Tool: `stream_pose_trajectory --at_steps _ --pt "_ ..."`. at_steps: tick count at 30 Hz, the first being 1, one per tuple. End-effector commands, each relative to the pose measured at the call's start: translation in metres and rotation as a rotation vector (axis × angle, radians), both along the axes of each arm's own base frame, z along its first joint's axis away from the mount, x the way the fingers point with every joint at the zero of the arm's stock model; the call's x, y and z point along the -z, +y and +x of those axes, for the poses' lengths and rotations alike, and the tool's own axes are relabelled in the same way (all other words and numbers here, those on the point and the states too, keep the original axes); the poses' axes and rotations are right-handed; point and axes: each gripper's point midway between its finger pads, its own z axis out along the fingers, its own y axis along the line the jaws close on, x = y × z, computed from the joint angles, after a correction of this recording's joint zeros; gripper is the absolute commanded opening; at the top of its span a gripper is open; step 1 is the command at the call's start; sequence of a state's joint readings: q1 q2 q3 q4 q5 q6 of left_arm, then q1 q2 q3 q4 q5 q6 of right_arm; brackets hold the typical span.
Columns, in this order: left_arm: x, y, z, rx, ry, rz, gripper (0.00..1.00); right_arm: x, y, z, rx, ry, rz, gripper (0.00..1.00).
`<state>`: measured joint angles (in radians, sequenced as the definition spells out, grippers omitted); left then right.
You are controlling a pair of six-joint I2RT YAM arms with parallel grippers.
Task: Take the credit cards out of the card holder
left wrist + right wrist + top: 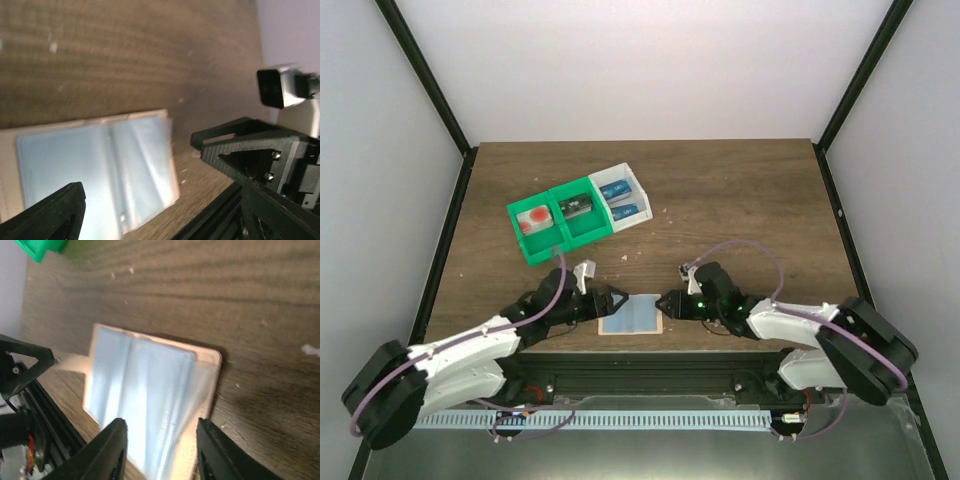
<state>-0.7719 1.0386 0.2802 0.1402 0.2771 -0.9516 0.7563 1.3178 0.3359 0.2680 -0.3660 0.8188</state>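
Note:
The card holder (632,316) lies open and flat near the table's front edge, pale blue-grey with tan edging. It also shows in the left wrist view (95,170) and the right wrist view (145,390). No card can be made out in its sleeves. Two small blue credit cards (621,190) lie in the white bin (642,186). My left gripper (610,300) is open at the holder's left edge, its jaws wide over the holder (155,210). My right gripper (665,303) is open at the holder's right edge, its fingers either side of the raised sleeves (162,440).
A green double bin (532,250) stands at the back left, next to the white bin. One part holds a red-orange item on white (534,221), the other a dark item (576,208). The table's black front rail (210,225) runs close under both grippers.

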Motion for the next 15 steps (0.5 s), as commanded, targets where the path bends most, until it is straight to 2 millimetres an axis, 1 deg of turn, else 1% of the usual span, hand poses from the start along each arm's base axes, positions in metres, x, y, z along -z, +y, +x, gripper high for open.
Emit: stream_pose_trajectory --at_steps 1,3,4,6,7,8,9,10,11,13,15 --pt "-0.039 0.018 0.016 -0.069 -0.132 0.080 0.88 -0.037 -0.007 0.016 0.041 -0.129 -0.049 0.43" --pt "-0.060 0.028 0.021 -0.113 -0.182 0.096 0.94 -0.057 -0.012 0.019 0.061 -0.174 -0.045 0.53" --pt "-0.072 0.032 0.023 -0.128 -0.209 0.099 0.99 -0.067 -0.014 0.021 0.073 -0.195 -0.043 0.58" --pt "-0.098 0.039 0.025 -0.152 -0.265 0.097 1.00 -0.096 -0.021 0.023 0.101 -0.257 -0.022 0.68" --pt "-0.111 0.042 0.026 -0.161 -0.290 0.096 1.00 -0.108 -0.025 0.024 0.117 -0.283 -0.017 0.80" --pt "-0.125 0.045 0.026 -0.168 -0.319 0.089 1.00 -0.121 -0.029 0.025 0.132 -0.314 -0.010 0.97" --pt "-0.138 0.049 0.026 -0.181 -0.347 0.082 1.00 -0.136 -0.032 0.026 0.146 -0.346 -0.001 0.99" --pt "-0.147 0.054 0.026 -0.200 -0.362 0.080 1.00 -0.149 -0.037 0.026 0.162 -0.374 0.006 1.00" --pt "-0.162 0.059 0.025 -0.224 -0.387 0.063 1.00 -0.162 -0.042 0.026 0.178 -0.402 0.009 1.00" --pt "-0.181 0.065 0.023 -0.237 -0.427 0.047 1.00 -0.183 -0.052 0.026 0.211 -0.447 0.012 1.00" --pt "-0.199 0.070 0.019 -0.241 -0.464 0.029 1.00 -0.200 -0.061 0.024 0.240 -0.476 0.018 1.00"
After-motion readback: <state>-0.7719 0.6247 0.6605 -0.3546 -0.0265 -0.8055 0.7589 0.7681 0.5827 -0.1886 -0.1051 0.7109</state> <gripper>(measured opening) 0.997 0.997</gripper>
